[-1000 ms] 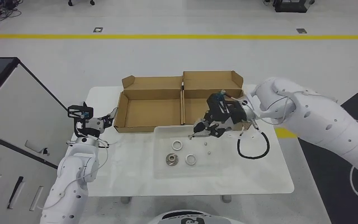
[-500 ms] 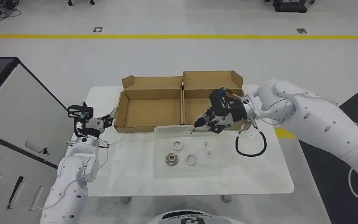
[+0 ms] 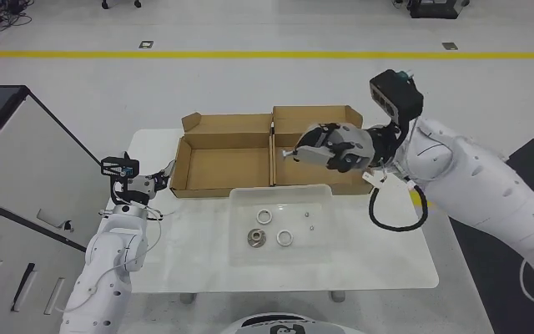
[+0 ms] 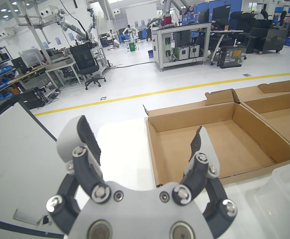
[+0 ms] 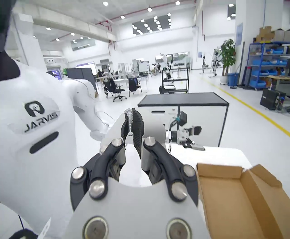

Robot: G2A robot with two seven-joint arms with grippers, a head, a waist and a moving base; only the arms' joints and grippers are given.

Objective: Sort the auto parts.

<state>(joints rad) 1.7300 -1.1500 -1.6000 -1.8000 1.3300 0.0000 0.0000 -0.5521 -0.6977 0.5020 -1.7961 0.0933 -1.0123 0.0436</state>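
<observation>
Right end effector (image 5: 131, 118) clamped on one bolt (image 5: 129, 122), long axis along fingers (image 5: 138, 127), high over tray, short of right box (image 3: 334, 117); drop spot likely farther forward. Left end effector (image 4: 145, 138) open, well aside of tray. Count: two boxes; in tray two rings (image 3: 263, 215), one hub (image 3: 255, 238), two small bits (image 3: 307, 215).

I'm seeing bright, even overhead light from the ceiling lamps (image 5: 149, 9), the white desk (image 3: 392, 259) near washed out, only soft shadows inside the cardboard boxes (image 4: 238, 147), and both wrist views bowing straight lines at the edges.
</observation>
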